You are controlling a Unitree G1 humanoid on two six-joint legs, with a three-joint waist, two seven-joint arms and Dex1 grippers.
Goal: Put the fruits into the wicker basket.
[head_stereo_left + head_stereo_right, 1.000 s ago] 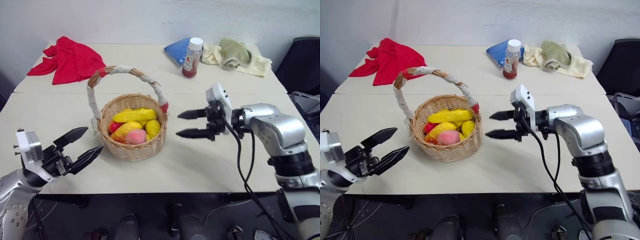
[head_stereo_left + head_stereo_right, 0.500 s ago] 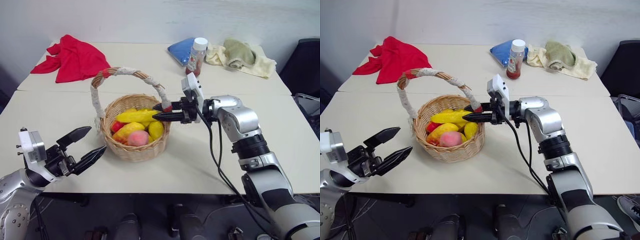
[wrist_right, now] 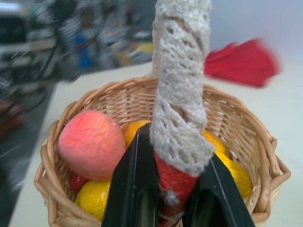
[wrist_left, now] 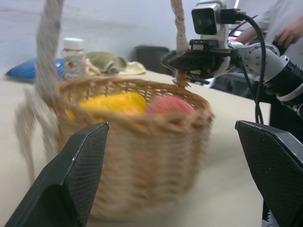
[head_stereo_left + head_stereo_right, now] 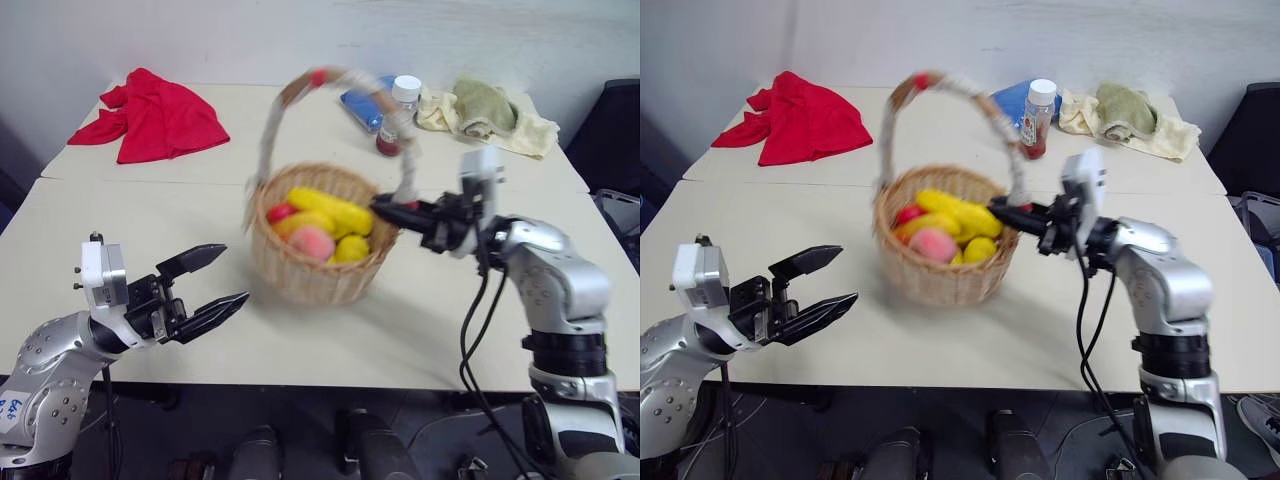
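The wicker basket (image 5: 318,268) stands mid-table, blurred and tilted, its white-corded handle (image 5: 268,135) arching high. Inside lie the fruits: a pink peach (image 5: 312,242), yellow banana-like pieces (image 5: 332,212) and a small red piece (image 5: 280,212). My right gripper (image 5: 392,210) is shut on the red end of the handle (image 3: 176,177) at the basket's right rim; the right wrist view shows both fingers pinching it, the peach (image 3: 91,144) just beyond. My left gripper (image 5: 232,276) is open, low at the basket's left, apart from it.
At the table's far side lie a red cloth (image 5: 160,115), a blue pouch (image 5: 362,100), a red-filled bottle with a white cap (image 5: 398,115) and pale towels (image 5: 485,110). A dark chair (image 5: 615,130) stands at the right. A person's hand (image 4: 286,30) shows behind.
My right gripper closed on the handle's red end and pulled the basket to the right and up, tilting it. My left gripper moved a little toward the basket, still open.
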